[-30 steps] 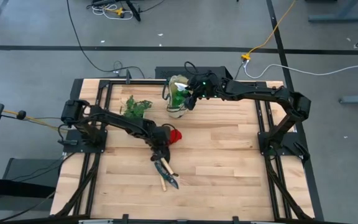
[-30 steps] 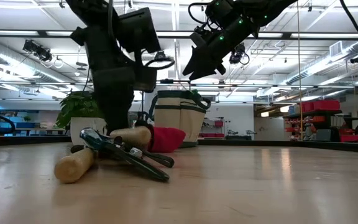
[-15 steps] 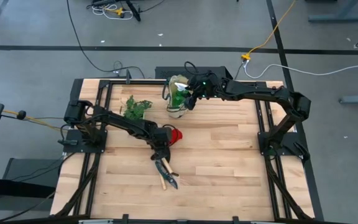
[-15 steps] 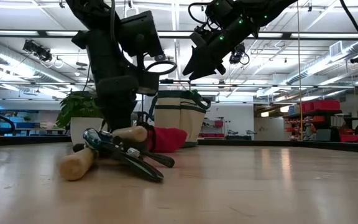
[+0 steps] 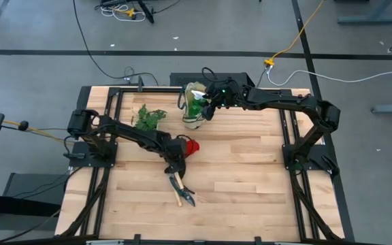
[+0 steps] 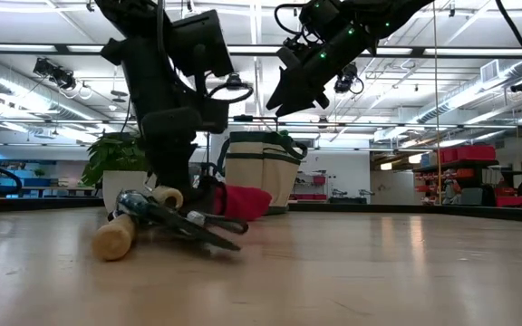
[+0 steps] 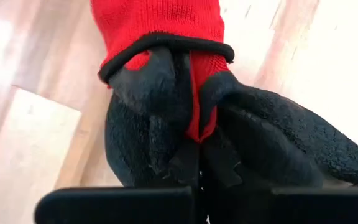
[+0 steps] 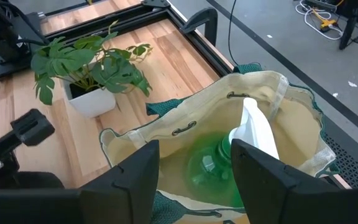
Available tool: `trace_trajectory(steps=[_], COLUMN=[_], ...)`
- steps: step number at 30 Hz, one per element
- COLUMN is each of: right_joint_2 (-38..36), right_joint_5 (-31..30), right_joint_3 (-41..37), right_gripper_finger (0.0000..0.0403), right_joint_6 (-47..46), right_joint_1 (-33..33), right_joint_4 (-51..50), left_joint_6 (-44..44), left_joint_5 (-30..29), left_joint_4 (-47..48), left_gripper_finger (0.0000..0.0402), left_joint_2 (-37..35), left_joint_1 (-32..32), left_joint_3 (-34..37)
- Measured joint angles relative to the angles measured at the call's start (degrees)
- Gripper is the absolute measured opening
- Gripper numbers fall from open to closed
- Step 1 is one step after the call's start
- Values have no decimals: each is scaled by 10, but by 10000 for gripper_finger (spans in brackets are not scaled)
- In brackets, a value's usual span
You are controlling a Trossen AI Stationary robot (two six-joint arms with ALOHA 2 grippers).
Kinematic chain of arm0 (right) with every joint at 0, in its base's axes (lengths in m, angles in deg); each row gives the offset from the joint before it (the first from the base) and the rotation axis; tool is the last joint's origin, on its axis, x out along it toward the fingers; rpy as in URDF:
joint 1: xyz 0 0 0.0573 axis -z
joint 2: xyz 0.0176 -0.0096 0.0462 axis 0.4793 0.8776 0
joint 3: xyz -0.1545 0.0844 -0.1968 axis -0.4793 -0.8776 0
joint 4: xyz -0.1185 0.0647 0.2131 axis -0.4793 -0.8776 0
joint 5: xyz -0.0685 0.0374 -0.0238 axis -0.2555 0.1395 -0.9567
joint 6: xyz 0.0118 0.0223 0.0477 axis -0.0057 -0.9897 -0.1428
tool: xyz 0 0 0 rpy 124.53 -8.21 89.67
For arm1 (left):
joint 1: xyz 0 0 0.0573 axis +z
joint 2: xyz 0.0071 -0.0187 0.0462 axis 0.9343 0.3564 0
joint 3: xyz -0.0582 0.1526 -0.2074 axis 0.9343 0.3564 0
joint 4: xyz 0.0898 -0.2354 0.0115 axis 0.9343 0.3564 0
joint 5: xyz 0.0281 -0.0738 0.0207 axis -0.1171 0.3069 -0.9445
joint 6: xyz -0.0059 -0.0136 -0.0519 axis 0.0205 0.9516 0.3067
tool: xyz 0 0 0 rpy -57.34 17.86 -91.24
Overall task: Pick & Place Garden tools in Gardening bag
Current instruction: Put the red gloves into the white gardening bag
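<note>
Centrally, the left gripper (image 5: 176, 163) is clamped on the red-and-black glove (image 7: 191, 106), beside the pruning shears (image 6: 184, 217) and wooden-handled rake (image 6: 120, 234). Right gripper (image 8: 194, 163), its 2 fingers half open, hovers over the gardening bag (image 8: 166, 134) holding the green spray bottle.

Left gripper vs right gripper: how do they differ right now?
The left gripper is low at mid-table, shut on the red-and-black glove; the right gripper hangs raised over the gardening bag at the table's far edge, fingers open and holding nothing. The left gripper sits beside loose tools; the right gripper looks down into the bag, where the green spray bottle sits. Both are dark two-finger grippers.
</note>
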Motion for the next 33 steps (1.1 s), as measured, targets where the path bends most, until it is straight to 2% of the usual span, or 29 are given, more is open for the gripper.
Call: trace_trajectory(steps=[26, 33], right_joint_2=[0, 0], right_joint_5=[-2, 1], right_joint_3=[0, 0], right_gripper_finger=[201, 201], right_joint_6=[0, -1], right_joint_1=[0, 0], right_joint_4=[2, 2], left_joint_6=[5, 5], left_joint_5=[-36, -25], left_joint_4=[24, 26], left_gripper_finger=[7, 60], left_joint_2=[-70, -68], left_joint_1=[-17, -21], left_joint_3=[-1, -1])
